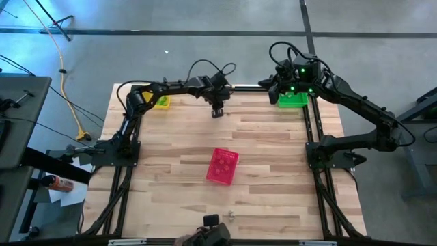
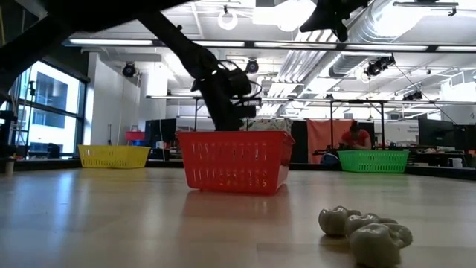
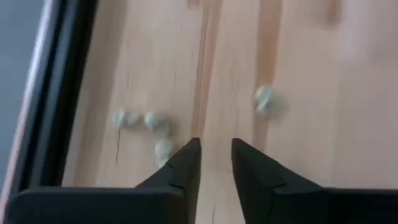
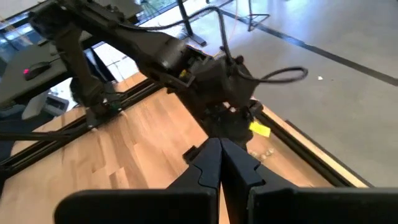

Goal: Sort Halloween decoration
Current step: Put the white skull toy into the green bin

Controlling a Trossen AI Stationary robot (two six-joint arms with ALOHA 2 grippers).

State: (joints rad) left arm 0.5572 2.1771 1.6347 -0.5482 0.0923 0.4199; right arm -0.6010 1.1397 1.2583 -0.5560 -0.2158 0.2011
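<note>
Several pale green Halloween decoration trinkets [image 3: 152,121] lie loose on the wooden table just beyond my left gripper [image 3: 214,148], and one more [image 3: 265,99] lies apart from them. My left gripper [image 1: 217,111] hovers near the middle of the table's far edge, pointing steeply down. It is open, with nothing between its fingers. A clump of pale trinkets [image 2: 364,231] rests on the table close to the near edge. My right gripper [image 4: 217,148] is shut and raised above the far right, by the green basket [image 1: 292,100].
A pink mesh basket [image 1: 222,165] stands mid-table. A yellow basket [image 1: 162,102] sits at the far left and the green one at the far right. A black frame rail [image 3: 56,93] runs along the far edge. A person [image 2: 357,138] sits in the room beyond the table.
</note>
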